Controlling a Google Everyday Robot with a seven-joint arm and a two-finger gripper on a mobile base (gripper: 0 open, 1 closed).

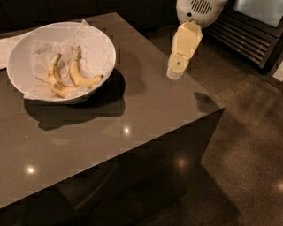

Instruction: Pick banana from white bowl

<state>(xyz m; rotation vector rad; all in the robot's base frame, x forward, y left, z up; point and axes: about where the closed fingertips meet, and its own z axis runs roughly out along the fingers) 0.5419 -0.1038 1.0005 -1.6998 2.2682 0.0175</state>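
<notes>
While the gripper [175, 73] hangs over the table's far-right edge, at about 1 o'clock in view, it's well apart from the white bowl [15, 62] and touching nothing. Cream body, tilted, tip pointing down toward 7 o'clock. The round white wrist housing [199, 9] sits above it at 12. Grip state: fully open.

The white bowl sits on the dark table [146, 114] at 10 o'clock in view, lined with crumpled white paper [95, 48]. The banana [76, 74] lies inside, right of bowl centre, stem up toward 12, dark tip toward 4, resting on the paper. A thinner banana [52, 73] lies just beside it at its 9 o'clock, sharply curved. Their lower ends look close, contact unconfirmed.

More white paper, a loose sheet [5, 46], lies on the table at the bowl's 9 o'clock. Slatted grille [247, 37] beyond the table at 2 o'clock.
</notes>
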